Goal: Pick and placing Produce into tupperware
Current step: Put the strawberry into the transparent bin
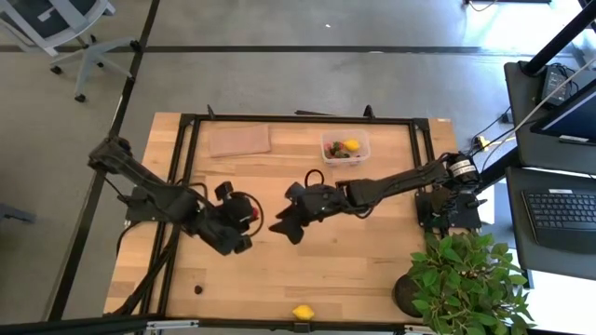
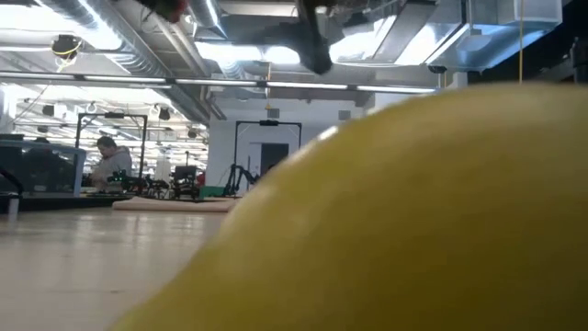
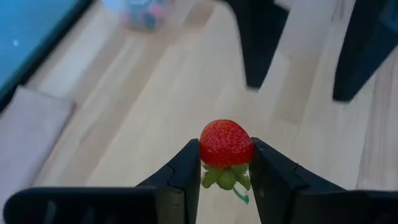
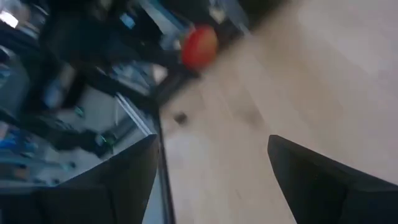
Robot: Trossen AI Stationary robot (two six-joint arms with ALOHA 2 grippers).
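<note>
My left gripper (image 1: 248, 215) is left of the table's middle, shut on a red strawberry (image 3: 226, 142) with green leaves. My right gripper (image 1: 292, 221) hovers open just to its right, fingers (image 4: 118, 180) wide apart, touching nothing. The right wrist view shows the strawberry (image 4: 199, 46) farther off. The clear tupperware (image 1: 345, 147) stands at the far side with a yellow lemon piece (image 1: 351, 145) and other small fruit in it. A second lemon (image 1: 303, 313) lies at the near edge and fills the low view (image 2: 413, 211). A dark berry (image 1: 197, 289) lies near left. My left gripper pinches the strawberry between its two fingers (image 3: 186, 174). The pads are on the fruit's opposite sides at its leafy end (image 3: 225, 177), and the red tip points away from the gripper. The strawberry is lifted clear of the table.
A flat brown sheet (image 1: 239, 140) lies at the far left, beside the tupperware. A green potted plant (image 1: 458, 279) stands at the near right corner. A black frame (image 1: 298, 119) runs around the work area. Bare wood lies between the grippers and the near edge.
</note>
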